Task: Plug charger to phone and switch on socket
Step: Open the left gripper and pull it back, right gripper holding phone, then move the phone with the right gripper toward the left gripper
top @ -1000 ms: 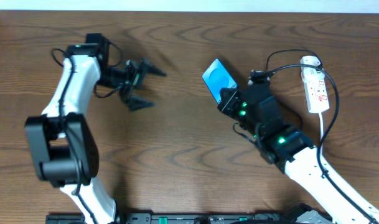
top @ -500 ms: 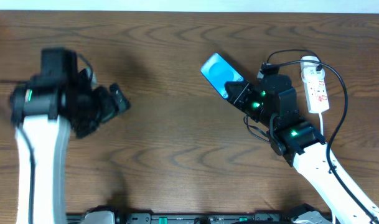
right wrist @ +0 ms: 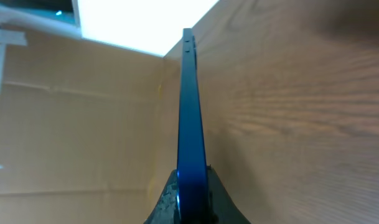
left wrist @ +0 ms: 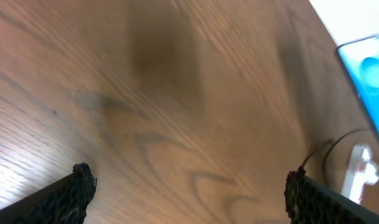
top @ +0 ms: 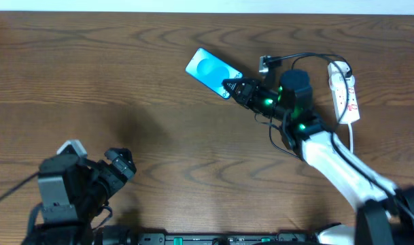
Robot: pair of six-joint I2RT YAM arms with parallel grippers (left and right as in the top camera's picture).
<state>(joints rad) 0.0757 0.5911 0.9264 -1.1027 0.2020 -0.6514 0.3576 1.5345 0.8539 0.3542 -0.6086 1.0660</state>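
Dark wooden table (bold grain) bordered by a pale strip.

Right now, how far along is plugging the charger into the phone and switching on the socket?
Nothing looks finished. In hand: the right gripper is shut on one end of the slim blue-screened phone. Still to do: the small tip of the thin black charger cable lies apart from the phone, and the white power strip is untouched. The left gripper is open, empty.

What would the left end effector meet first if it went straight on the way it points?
Likely bare table: the left end effector faces only wood. The phone lies off to the side of that line, though depth is unclear.
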